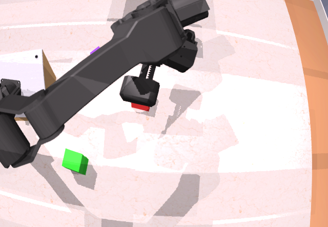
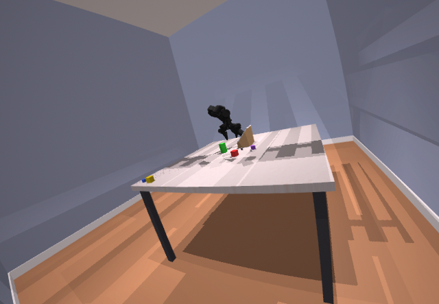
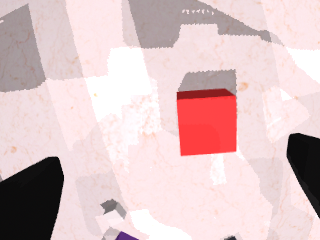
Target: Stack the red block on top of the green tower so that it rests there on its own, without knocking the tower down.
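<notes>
The red block (image 1: 140, 106) (image 2: 234, 153) (image 3: 207, 125) lies on the table. In the top view my gripper covers most of it. My gripper (image 3: 178, 158) is open and empty, above the block. In the wrist view the block shows between the two fingers' sides, beyond the tips and nearer the right finger. The green tower (image 1: 73, 159) (image 2: 222, 147) stands upright on the table, at the lower left in the top view, apart from the red block. It is out of the wrist view.
A purple block (image 1: 95, 50) (image 2: 253, 147) (image 3: 127, 236) is partly hidden behind the arm in the top view. A box with a pale top (image 1: 21, 68) stands by the arm's base. A yellow block (image 2: 150, 179) and a blue block (image 2: 143, 180) lie at a far table corner.
</notes>
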Tool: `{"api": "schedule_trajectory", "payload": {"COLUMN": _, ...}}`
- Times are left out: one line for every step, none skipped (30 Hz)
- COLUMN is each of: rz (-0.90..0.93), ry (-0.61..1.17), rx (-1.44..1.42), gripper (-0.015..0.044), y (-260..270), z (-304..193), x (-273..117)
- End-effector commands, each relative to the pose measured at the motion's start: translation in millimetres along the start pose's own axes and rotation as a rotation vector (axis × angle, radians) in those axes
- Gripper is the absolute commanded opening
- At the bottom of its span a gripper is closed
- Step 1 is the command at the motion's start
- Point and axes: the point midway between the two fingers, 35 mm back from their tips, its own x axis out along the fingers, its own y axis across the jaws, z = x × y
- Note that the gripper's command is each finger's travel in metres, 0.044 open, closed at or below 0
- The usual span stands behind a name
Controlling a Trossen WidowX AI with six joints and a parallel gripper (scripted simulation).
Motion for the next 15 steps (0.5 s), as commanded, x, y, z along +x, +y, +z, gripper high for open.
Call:
{"api": "schedule_trajectory", "payload": {"rz": -0.096, "ry": 0.114, "rx": -0.011, "gripper": 0.0440, "y": -21, "z": -9, "x": 18}}
{"api": "schedule_trajectory", "payload": {"rz": -0.101, "ry": 0.121, "rx": -0.012, "gripper": 0.0440, "y": -22, "z": -10, "x": 19}}
{"api": "schedule_trajectory", "payload": {"rz": -0.101, "ry": 0.121, "rx": -0.012, "gripper": 0.0440, "y": -22, "z": -10, "x": 19}}
{"api": "schedule_trajectory", "payload": {"rz": -0.101, "ry": 0.121, "rx": -0.012, "gripper": 0.0440, "y": -22, "z": -10, "x": 19}}
{"api": "schedule_trajectory", "payload": {"rz": -0.101, "ry": 0.121, "rx": -0.012, "gripper": 0.0440, "y": -22, "z": -10, "x": 19}}
{"api": "schedule_trajectory", "payload": {"rz": -0.101, "ry": 0.121, "rx": -0.012, "gripper": 0.0440, "y": -21, "z": -11, "x": 19}}
{"api": "schedule_trajectory", "payload": {"rz": -0.101, "ry": 0.121, "rx": -0.012, "gripper": 0.0440, "y": -21, "z": -12, "x": 18}}
{"api": "schedule_trajectory", "payload": {"rz": -0.101, "ry": 0.121, "rx": -0.012, "gripper": 0.0440, "y": -21, "z": -12, "x": 20}}
{"api": "schedule_trajectory", "payload": {"rz": -0.100, "ry": 0.121, "rx": -0.012, "gripper": 0.0440, "y": -21, "z": -12, "x": 22}}
{"api": "schedule_trajectory", "payload": {"rz": -0.100, "ry": 0.121, "rx": -0.012, "gripper": 0.0440, "y": -21, "z": -12, "x": 26}}
{"api": "schedule_trajectory", "payload": {"rz": -0.100, "ry": 0.121, "rx": -0.012, "gripper": 0.0440, "y": -22, "z": -12, "x": 31}}
{"api": "schedule_trajectory", "payload": {"rz": -0.100, "ry": 0.121, "rx": -0.012, "gripper": 0.0440, "y": -22, "z": -13, "x": 38}}
{"api": "schedule_trajectory", "payload": {"rz": -0.100, "ry": 0.120, "rx": -0.012, "gripper": 0.0440, "y": -23, "z": -14, "x": 45}}
{"api": "schedule_trajectory", "payload": {"rz": -0.101, "ry": 0.120, "rx": -0.012, "gripper": 0.0440, "y": -24, "z": -15, "x": 53}}
{"api": "schedule_trajectory", "payload": {"rz": -0.101, "ry": 0.120, "rx": -0.012, "gripper": 0.0440, "y": -25, "z": -16, "x": 60}}
